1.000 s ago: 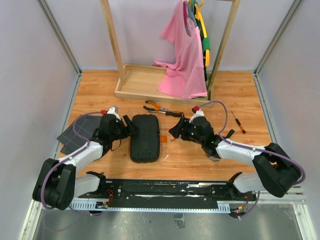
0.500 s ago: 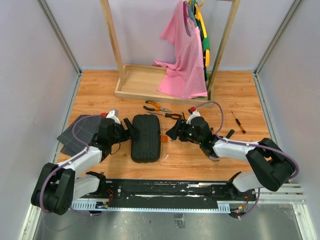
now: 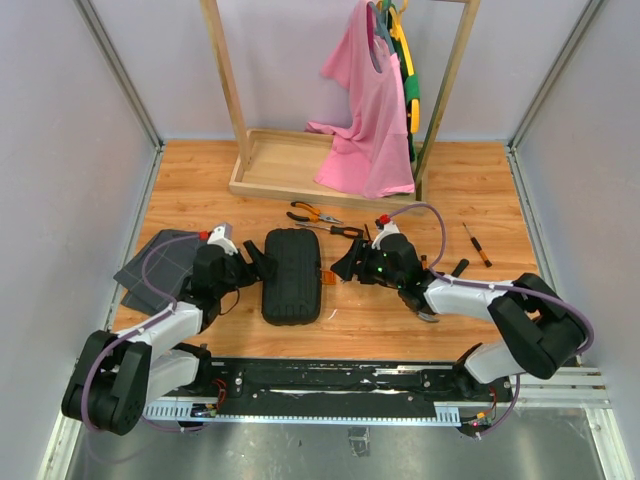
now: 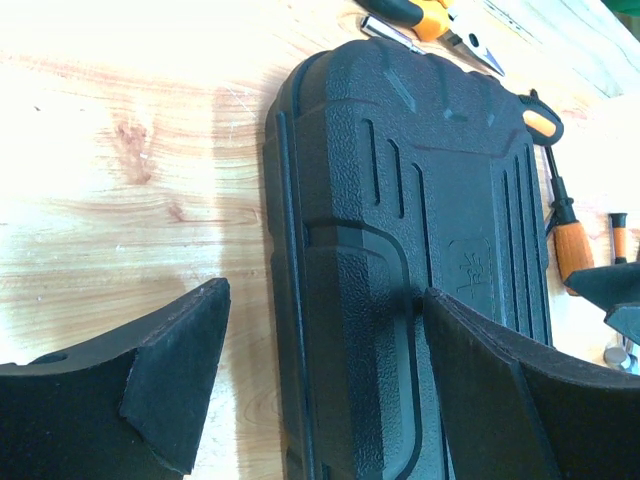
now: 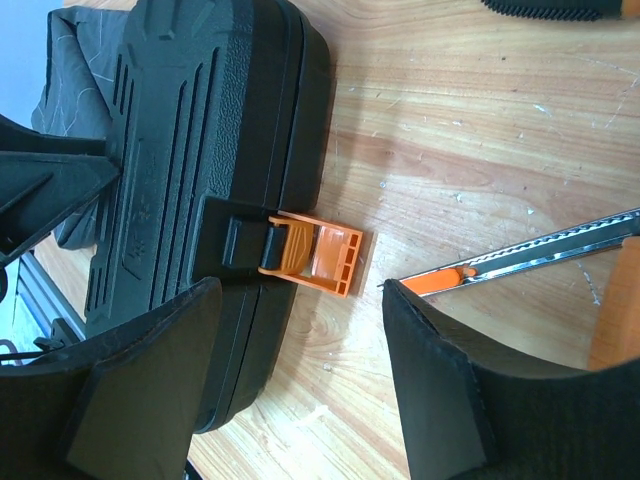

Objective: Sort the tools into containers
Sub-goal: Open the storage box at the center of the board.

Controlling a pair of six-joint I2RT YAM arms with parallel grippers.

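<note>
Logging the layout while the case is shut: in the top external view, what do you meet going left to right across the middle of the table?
dark grey fabric → left gripper → black tool case → right gripper → small screwdriver

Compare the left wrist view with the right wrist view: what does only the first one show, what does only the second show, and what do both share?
Only the left wrist view shows the orange-handled pliers beyond the case and a screwdriver beside its far edge. Only the right wrist view shows the orange latch, sticking out over the wood, and the dark grey fabric past the case. Both show the black tool case with its lid shut, the wooden table, and the camera's own open pincer: the left pincer and the right pincer.
</note>
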